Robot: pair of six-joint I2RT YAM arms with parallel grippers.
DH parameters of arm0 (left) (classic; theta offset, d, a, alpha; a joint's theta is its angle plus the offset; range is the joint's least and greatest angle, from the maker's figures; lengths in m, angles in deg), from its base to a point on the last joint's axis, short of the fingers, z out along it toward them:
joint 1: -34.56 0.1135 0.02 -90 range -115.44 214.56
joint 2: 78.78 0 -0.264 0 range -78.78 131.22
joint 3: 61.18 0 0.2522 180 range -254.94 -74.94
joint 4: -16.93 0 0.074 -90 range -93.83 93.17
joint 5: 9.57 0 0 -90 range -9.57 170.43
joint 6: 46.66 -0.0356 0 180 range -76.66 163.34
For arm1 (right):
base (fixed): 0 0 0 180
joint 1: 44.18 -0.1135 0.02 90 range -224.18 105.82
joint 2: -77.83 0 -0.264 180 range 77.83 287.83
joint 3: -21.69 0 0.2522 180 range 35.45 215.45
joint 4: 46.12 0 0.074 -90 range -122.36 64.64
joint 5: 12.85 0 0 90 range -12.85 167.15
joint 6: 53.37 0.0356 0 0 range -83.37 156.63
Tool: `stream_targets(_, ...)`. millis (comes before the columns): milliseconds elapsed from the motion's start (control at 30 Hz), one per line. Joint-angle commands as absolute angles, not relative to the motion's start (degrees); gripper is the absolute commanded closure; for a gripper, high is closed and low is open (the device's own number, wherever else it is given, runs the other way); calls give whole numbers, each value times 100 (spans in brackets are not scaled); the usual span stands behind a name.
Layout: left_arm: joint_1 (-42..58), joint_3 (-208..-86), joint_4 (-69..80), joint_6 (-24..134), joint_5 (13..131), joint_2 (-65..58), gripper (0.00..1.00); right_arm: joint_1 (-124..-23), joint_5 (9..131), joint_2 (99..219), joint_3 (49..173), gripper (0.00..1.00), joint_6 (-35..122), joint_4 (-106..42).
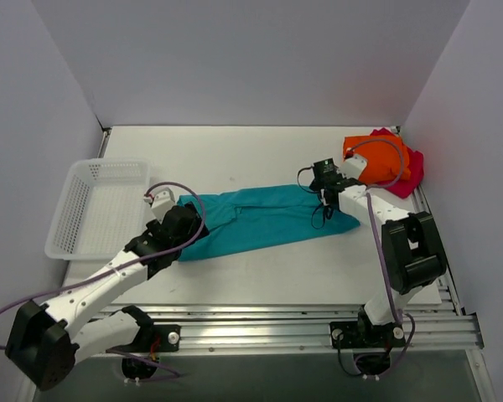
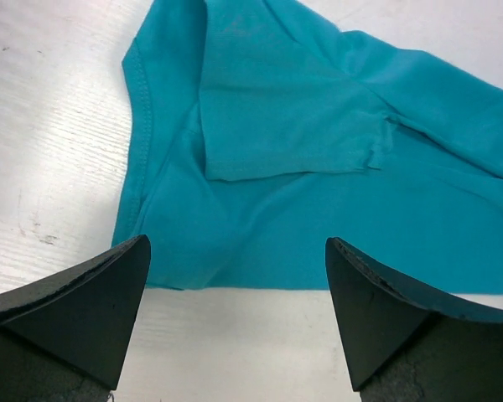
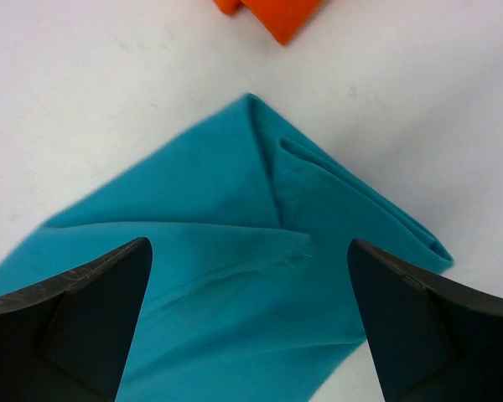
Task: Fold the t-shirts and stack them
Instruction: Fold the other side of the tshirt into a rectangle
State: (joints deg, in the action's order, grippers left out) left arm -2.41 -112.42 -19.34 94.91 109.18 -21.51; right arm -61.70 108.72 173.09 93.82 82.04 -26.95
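Left gripper (image 2: 235, 243), jaws spread wide, above the near-left end of the teal shirt (image 1: 264, 219), a long band flat on the table (image 1: 235, 159); right gripper (image 3: 247, 243), equally spread, above its right end. Beyond: orange shirt (image 1: 360, 155), magenta shirt (image 1: 408, 173), bunched together.

The orange shirt (image 1: 375, 159) covers most of the pink shirt (image 1: 412, 170) (mainly its right side shows).

White table (image 1: 260, 155) with teal shirt (image 1: 260, 219), mesh basket (image 1: 67, 209), orange shirt (image 1: 354, 149), pink shirt (image 1: 409, 172)
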Motion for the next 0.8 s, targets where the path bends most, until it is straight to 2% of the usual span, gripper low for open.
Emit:
stream_targets(0, -87, -11773, -1731, 9511, 11277, -1360, 6, -6273, 11239, 17424, 9978, 2, 8198, -2480)
stream_targets(100, 237, -11836, -1381, 9467, 10970, -815, 5, -6308, 11108, 17643, 10277, 7, 8084, -2488)
stream_targets(200, 563, -11740, -775, 9371, 10532, -488, 1, -6308, 10985, 17846, 10348, 16, 8005, -2611)
stream_targets(300, 731, -11748, -422, 9265, 10311, -31, 12, -6291, 10967, 18074, 10278, 20, 7996, -2717)
stream_targets(433, 1021, -11862, -88, 9160, 10039, 627, 34, -6229, 10949, 18452, 10251, 22, 8031, -2752)
stream_targets(533, 1170, -11915, 219, 9089, 9837, 1102, 46, -6141, 10941, 18734, 10216, 28, 7996, -2875)
stream_targets(567, 1214, -11994, 446, 9063, 9792, 1234, 56, -6028, 10871, 18821, 10234, 39, 7987, -2893)
stream_targets(667, 1328, -12161, 589, 8993, 9625, 1718, 72, -5773, 10721, 19147, 10295, 67, 7891, -2981)
stream_targets(700, 1355, -12266, 632, 8975, 9599, 1832, 88, -5720, 10643, 19269, 10330, 71, 7864, -2998)
stream_targets(733, 1381, -12328, 650, 8966, 9590, 2034, 97, -5684, 10616, 19314, 10357, 81, 7838, -3016)
stream_targets(767, 1451, -12389, 685, 8949, 9581, 2140, 98, -5649, 10581, 19349, 10374, 86, 7803, -3033)
